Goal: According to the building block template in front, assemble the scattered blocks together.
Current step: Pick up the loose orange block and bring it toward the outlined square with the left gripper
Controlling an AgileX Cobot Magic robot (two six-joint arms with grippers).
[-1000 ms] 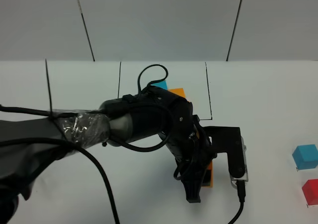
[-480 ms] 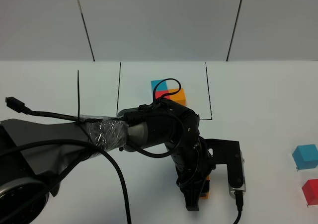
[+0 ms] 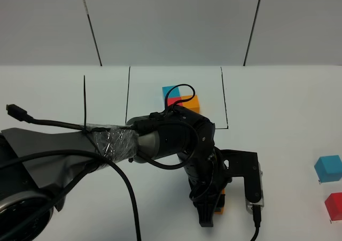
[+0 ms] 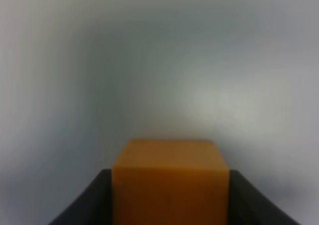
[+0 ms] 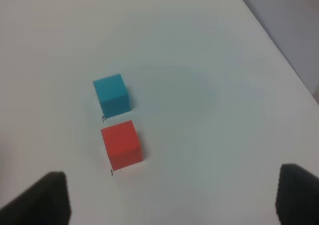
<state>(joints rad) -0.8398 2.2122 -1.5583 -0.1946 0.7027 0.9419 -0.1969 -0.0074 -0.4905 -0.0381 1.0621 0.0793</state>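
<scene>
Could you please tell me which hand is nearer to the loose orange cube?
Left. The left hand is closed on the orange cube; the right hand hangs open over the blue cube and red cube, away from it.

The orange cube [image 4: 169, 185] I held was plain matte, with no pattern, and the fingers [image 4: 92, 205] of my left gripper [image 4: 169, 210] were black. The table [image 3: 288, 102] was white. The light blue cube [image 5: 112, 95] and the red cube [image 5: 121, 144] were unmarked. The building block template [image 3: 180, 99] showed blue, red and orange within a thin black outline [image 3: 224, 99]. My right gripper [image 5: 172, 200] was dark, and crinkled silvery film [image 3: 104, 139] covered my left arm.
</scene>
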